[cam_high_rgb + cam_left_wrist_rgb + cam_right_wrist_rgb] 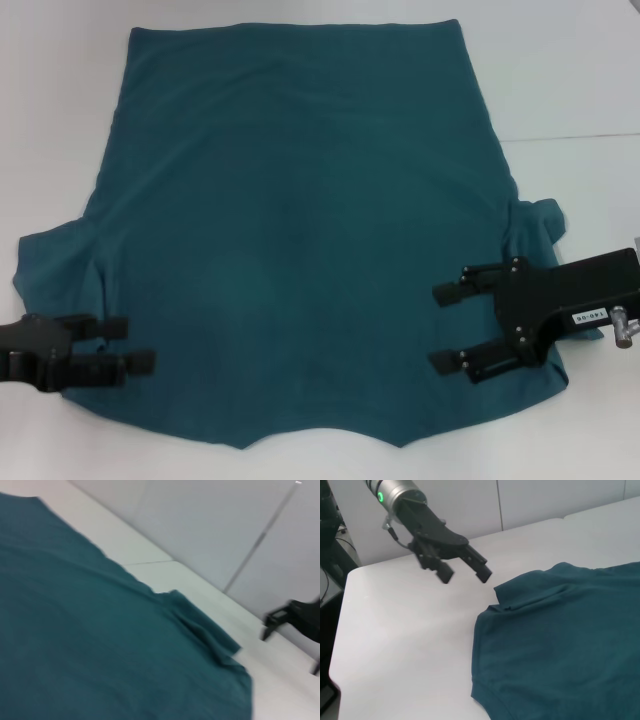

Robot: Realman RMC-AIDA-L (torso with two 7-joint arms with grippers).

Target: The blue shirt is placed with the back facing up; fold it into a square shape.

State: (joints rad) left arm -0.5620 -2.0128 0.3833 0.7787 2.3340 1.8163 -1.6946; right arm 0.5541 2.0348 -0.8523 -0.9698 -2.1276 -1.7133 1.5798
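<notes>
Both sleeves lined up for the first fold, nothing gripped yet.

Spread flat, back up, the blue shirt (pixel 300 240) across the middle of the white bench (pixel 580 80), collar toward the near edge. Left gripper (pixel 130 345) open and empty over the left shoulder; right gripper (pixel 448 327) wide open, empty, over the right shoulder. Best to pinch both sleeve seams level, then fold inward together.

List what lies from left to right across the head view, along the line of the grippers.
Left gripper, open → blue shirt, spread flat on the white table → right gripper, open, over the shirt's right edge.
</notes>
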